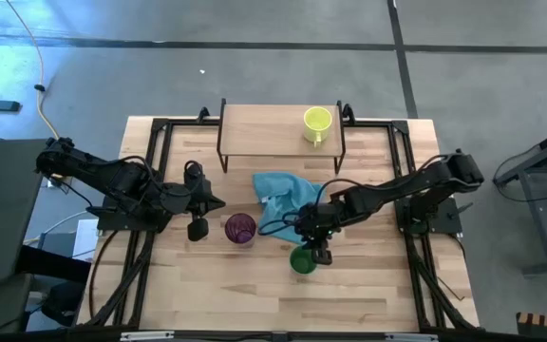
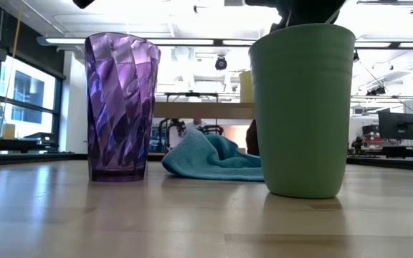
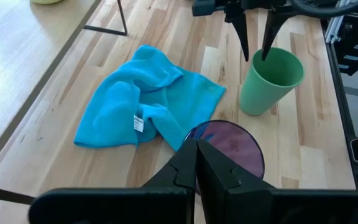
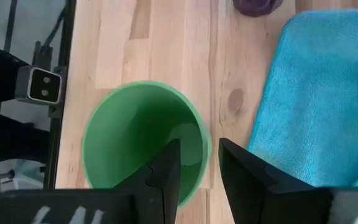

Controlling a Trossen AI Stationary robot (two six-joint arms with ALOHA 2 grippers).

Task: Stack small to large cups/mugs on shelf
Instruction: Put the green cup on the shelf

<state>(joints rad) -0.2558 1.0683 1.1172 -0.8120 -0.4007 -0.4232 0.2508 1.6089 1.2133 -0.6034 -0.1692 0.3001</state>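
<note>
The green cup (image 1: 302, 260) stands upright on the table near its front, also in the low view (image 2: 303, 107). My right gripper (image 4: 199, 144) is open above it, one finger inside the rim and one outside on the cloth side, touching nothing that I can see. The purple tumbler (image 1: 240, 229) stands upright left of the cup. My left gripper (image 1: 218, 204) is shut and empty, just far-left of the tumbler (image 3: 229, 149). The yellow-green mug (image 1: 316, 122) stands on the right end of the shelf (image 1: 264, 133) at the table's far edge.
A light blue cloth (image 1: 288, 195) lies crumpled on the table between the shelf and the two cups, close to my right gripper. Black frame rails (image 1: 155, 161) run along both sides of the table. Bare wood lies along the front edge (image 1: 254, 294).
</note>
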